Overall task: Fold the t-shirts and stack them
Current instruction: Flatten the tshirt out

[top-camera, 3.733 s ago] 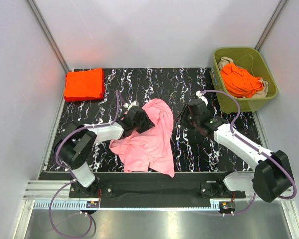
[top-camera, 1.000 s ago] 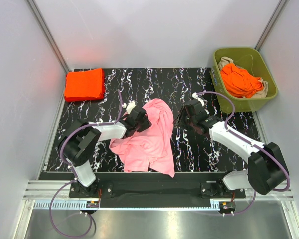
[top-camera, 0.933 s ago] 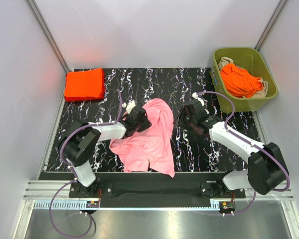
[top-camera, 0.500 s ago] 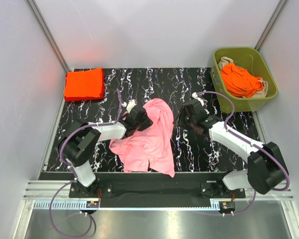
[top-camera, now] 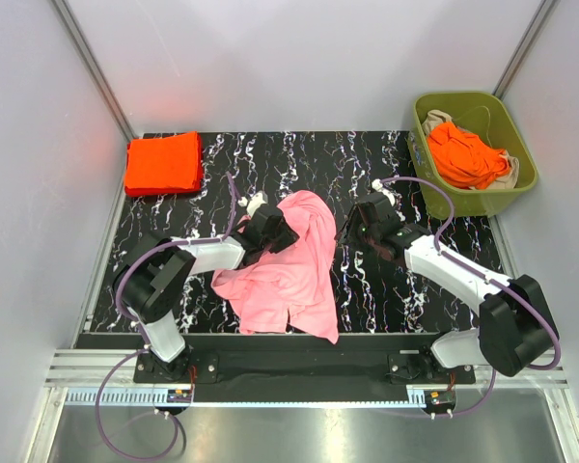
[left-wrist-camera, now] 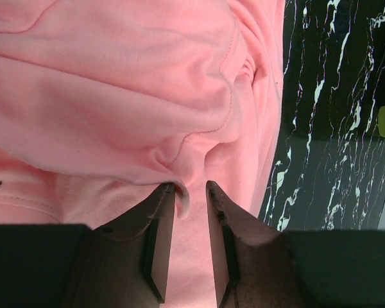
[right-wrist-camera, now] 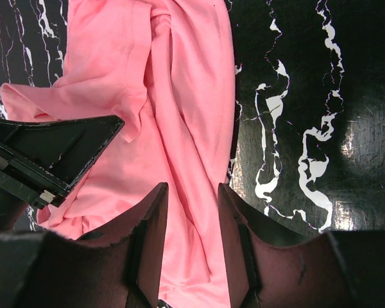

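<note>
A crumpled light pink t-shirt lies in the middle of the black marbled table. My left gripper rests low on the shirt's upper left part. In the left wrist view its jaws stand narrowly apart, with a small fold of pink cloth hanging beside the left fingertip. My right gripper hovers at the shirt's upper right edge. It is open, and pink cloth shows below its gap. A folded orange-red t-shirt lies at the far left corner.
An olive-green bin stands at the far right with crumpled orange-red shirts in it. The left arm's dark wrist shows at the left of the right wrist view. Grey walls close in the table on three sides.
Since the earliest frame the left gripper has shifted slightly over the shirt and the right gripper has come down a little. Over the last second almost nothing has shifted.
</note>
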Motion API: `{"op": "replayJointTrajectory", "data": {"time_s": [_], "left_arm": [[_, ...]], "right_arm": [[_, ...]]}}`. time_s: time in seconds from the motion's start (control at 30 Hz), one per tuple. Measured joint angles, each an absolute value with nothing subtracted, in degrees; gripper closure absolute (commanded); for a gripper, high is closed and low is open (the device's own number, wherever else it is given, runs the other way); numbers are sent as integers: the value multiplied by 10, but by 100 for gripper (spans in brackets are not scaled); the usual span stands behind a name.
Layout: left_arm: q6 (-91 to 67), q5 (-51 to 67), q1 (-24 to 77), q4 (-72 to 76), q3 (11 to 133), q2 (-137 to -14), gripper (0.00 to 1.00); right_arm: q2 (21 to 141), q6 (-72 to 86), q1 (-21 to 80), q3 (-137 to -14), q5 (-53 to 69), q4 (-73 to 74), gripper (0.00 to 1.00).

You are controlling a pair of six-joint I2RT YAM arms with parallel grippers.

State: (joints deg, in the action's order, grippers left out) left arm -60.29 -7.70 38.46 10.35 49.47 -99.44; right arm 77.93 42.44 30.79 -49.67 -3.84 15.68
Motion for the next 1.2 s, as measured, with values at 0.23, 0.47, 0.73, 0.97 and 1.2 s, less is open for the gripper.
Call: {"op": "replayJointTrajectory", "data": {"time_s": [0.23, 0.47, 0.73, 0.97, 1.2], "left_arm": [[-603, -77, 386, 103, 495, -994, 72], [-605, -71, 391, 104, 495, -995, 100], [-560, -45, 349, 24, 515, -960, 100], [-429, -51, 204, -103, 646, -775, 100], [-362, -11, 116, -146, 675, -669, 100]], "right_arm": [[779, 424, 308, -497, -38, 157, 56], [779, 426, 308, -496, -35, 157, 56], [779, 444, 307, -489, -19, 160, 56], [794, 441, 306, -480, -7, 158, 57], [905, 396, 306, -520, 37, 147, 55]]}}
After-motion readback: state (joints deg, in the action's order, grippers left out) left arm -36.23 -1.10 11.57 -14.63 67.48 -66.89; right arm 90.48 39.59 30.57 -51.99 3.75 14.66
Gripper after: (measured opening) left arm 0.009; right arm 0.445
